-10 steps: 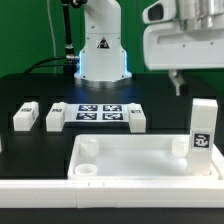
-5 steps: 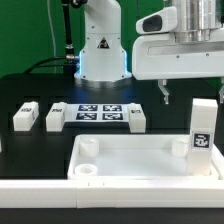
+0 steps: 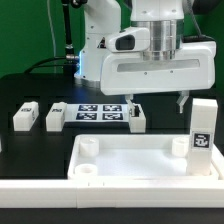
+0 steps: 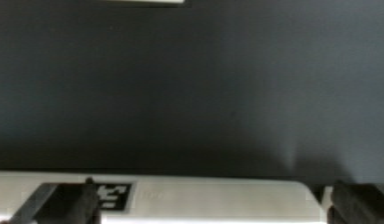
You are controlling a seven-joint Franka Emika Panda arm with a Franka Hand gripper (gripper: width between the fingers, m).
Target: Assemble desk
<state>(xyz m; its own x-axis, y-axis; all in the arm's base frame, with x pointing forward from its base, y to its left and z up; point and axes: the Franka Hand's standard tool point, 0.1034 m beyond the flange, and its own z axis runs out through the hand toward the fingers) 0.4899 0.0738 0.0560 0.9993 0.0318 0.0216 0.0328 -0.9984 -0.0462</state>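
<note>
You see the gripper [image 3: 156, 104] wide open and empty, near the leg [image 3: 136, 119] lying just beside the marker board [image 3: 98, 111]. The desk top [image 3: 75, 150] lies on the worktop [image 3: 20, 90], near that board.

marker board [image 3: 97, 112] behind desk top [image 3: 140, 160], leg [image 3: 55, 117] just beside board
</note>
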